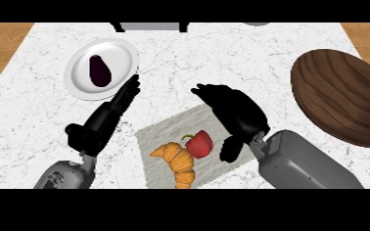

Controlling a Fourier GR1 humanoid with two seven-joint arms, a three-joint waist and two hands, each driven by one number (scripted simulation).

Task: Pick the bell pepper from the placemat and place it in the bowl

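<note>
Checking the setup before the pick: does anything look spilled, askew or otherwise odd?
Nothing is spilled or damaged. The placemat lies at a slant, and a croissant sits right against the pepper, which may crowd the grasp.

Red bell pepper [201, 144] lying on the grey placemat [168, 127], dark wooden bowl [336, 98] well apart at right

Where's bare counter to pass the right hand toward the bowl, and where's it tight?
Bare marble counter lies between the plate and the wooden bowl, beyond the right hand. Crowded: the placemat with bell pepper and croissant, and the left hand by the plate.
</note>
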